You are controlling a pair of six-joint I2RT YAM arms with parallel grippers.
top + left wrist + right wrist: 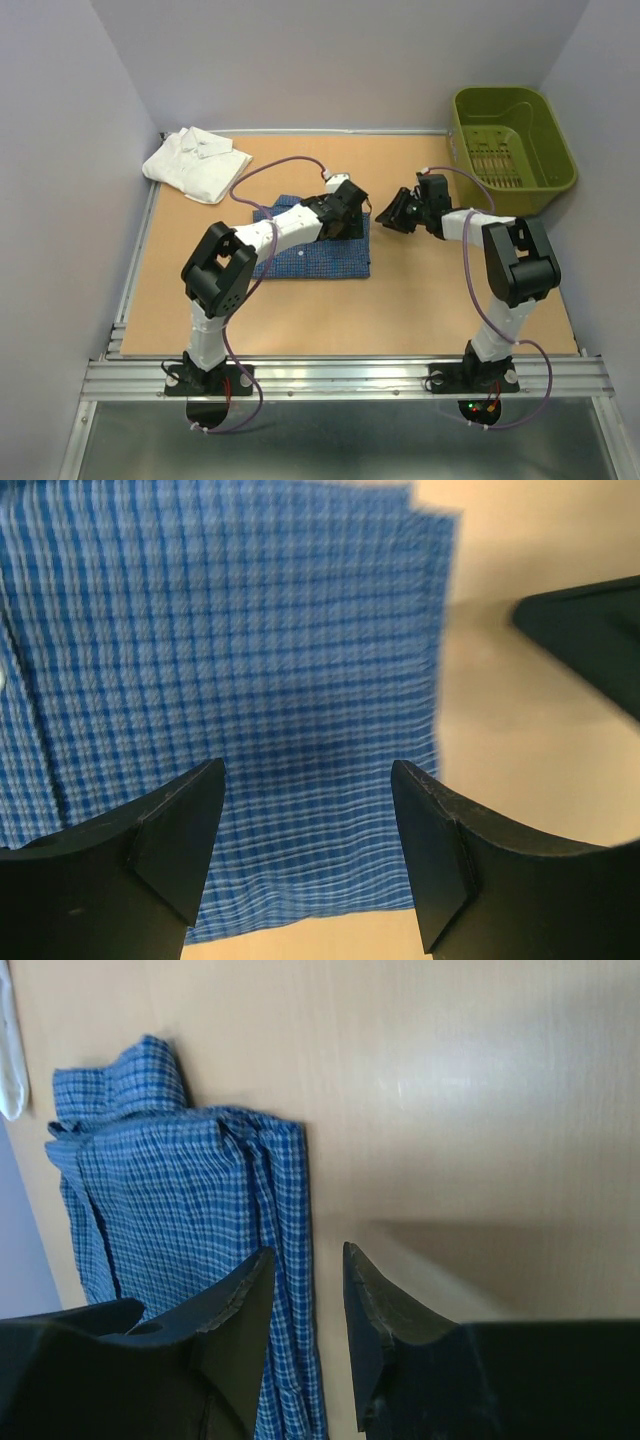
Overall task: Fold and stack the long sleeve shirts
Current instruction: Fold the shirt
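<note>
Blue shirt looks soft, floppy (light too), so grab a folded edge; left pincer wide open, right pincer barely parted.

the desk holds two shirts. the middle shirt lies flat near the middle of the desk, a bit to the left. the corner shirt lies in the far left corner, well apart from it. the basket sits at the far right corner. the left gripper is over the far right part of the middle shirt. the right gripper is just right of that shirt, over bare desk.
</note>
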